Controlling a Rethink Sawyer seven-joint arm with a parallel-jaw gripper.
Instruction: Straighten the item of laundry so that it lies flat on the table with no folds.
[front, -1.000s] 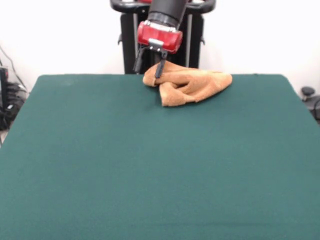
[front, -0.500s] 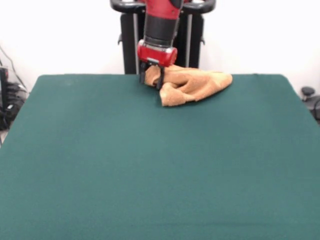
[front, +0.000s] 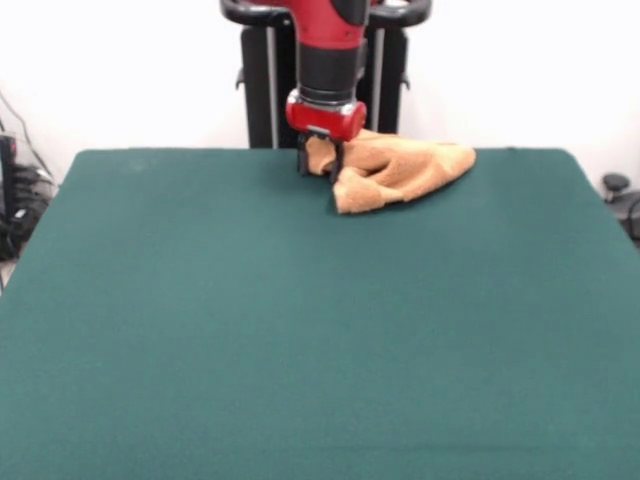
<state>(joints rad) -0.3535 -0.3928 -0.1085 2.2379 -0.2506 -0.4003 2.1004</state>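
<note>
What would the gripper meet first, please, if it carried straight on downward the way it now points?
Most likely the towel: the gripper points straight down at its left end, seemingly touching it already, with the table directly beneath. Depth is unclear.

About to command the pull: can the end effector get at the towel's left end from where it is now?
Probably yes. The end effector is already down at the towel and looks closed on its left end, with nothing between them on the table.

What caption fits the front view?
Gripper shut on the crumpled towel's end at the green table's far edge.
</note>
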